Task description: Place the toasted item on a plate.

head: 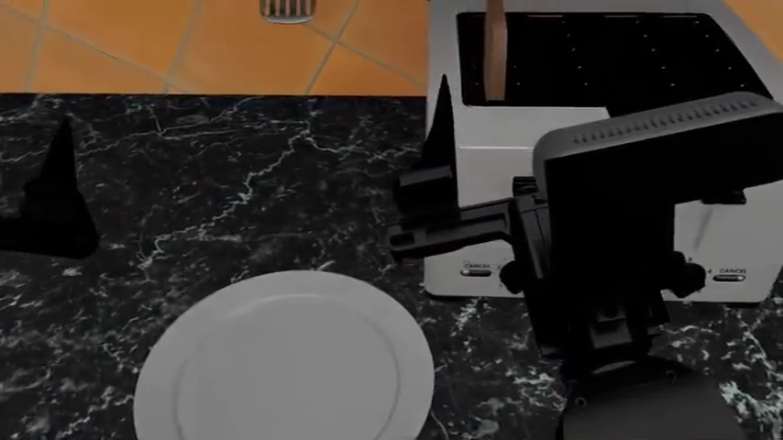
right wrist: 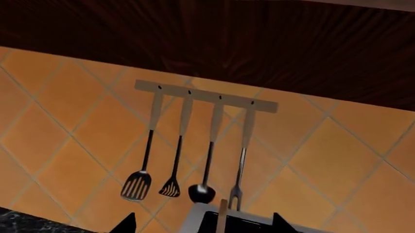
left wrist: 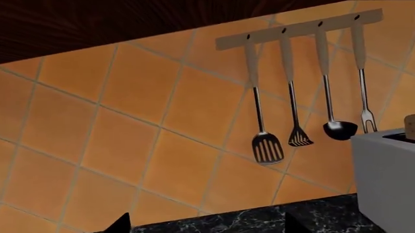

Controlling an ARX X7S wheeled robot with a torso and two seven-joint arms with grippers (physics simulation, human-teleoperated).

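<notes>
The toasted item [head: 493,46] is a thin tan slice standing upright in the slot of the white toaster [head: 514,137] at the back right. It also shows in the right wrist view [right wrist: 222,216] and the left wrist view [left wrist: 409,127]. The white plate [head: 288,367] lies empty on the black counter in front, left of the toaster. My right gripper [right wrist: 204,224] is open and empty, in front of the toaster, with the slice ahead between its two tips; one finger [head: 438,128] shows by the toaster's left corner. My left gripper [left wrist: 207,225] is open and empty over the counter at the far left.
The black marble counter [head: 245,183] runs back to an orange tiled wall [left wrist: 129,121]. A utensil rack [right wrist: 204,97] with a spatula, ladle and fork hangs on the wall above the toaster. Dark wooden cabinets [right wrist: 259,43] are above. My right arm [head: 624,238] hides part of the toaster's front.
</notes>
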